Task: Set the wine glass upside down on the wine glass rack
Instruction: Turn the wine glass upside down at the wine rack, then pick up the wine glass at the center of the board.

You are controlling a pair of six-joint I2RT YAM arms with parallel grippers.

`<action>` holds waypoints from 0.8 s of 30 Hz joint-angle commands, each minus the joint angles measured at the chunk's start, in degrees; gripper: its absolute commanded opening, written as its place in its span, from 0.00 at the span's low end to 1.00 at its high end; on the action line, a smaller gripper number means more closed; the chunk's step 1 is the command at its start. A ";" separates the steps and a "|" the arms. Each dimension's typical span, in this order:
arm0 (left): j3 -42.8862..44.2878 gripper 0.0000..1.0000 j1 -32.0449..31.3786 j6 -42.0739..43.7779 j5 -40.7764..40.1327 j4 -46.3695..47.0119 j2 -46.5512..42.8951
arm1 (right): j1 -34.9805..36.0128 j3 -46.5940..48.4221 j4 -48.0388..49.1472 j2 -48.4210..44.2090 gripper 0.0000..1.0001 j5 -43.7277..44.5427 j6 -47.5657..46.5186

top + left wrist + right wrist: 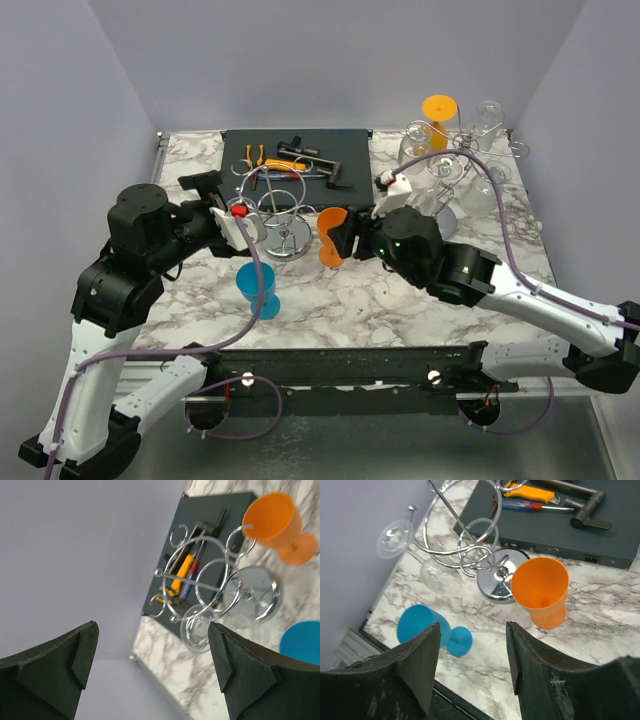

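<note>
Wine glass (395, 534) hanging on rack (497, 582), tools (290, 160) behind

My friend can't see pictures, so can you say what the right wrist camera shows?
A clear wine glass hangs upside down on a wire rack. An orange glass stands beside it; a blue glass stands upright.

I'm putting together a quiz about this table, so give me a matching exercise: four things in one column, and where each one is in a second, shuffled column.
1. clear wine glass
2. blue goblet
3. nearer orange goblet
4. hand tools

A. on the dark mat
B. on the marble tabletop, toward its near edge
C. hanging foot-up on the wire rack
D. beside the rack's round base

Pairs: 1-C, 2-B, 3-D, 4-A
</note>
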 commanded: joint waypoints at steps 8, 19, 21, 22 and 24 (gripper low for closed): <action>6.79 0.99 0.23 -43.03 4.33 1.34 2.23 | -7.68 4.30 -6.83 11.96 0.60 -5.96 0.23; 5.31 0.99 0.24 -44.95 2.68 0.67 2.36 | -14.42 3.96 -5.99 17.56 0.56 -9.39 0.13; 5.27 0.99 0.24 -45.74 2.12 0.45 2.63 | -15.73 4.09 -5.03 18.67 0.55 -10.78 -0.18; 5.34 0.99 0.24 -46.34 1.71 0.26 2.73 | -16.26 4.20 -4.75 19.22 0.55 -10.93 -0.43; 5.68 0.99 0.22 -47.38 1.32 -0.32 3.20 | -17.40 4.44 -4.49 20.80 0.55 -11.35 -0.95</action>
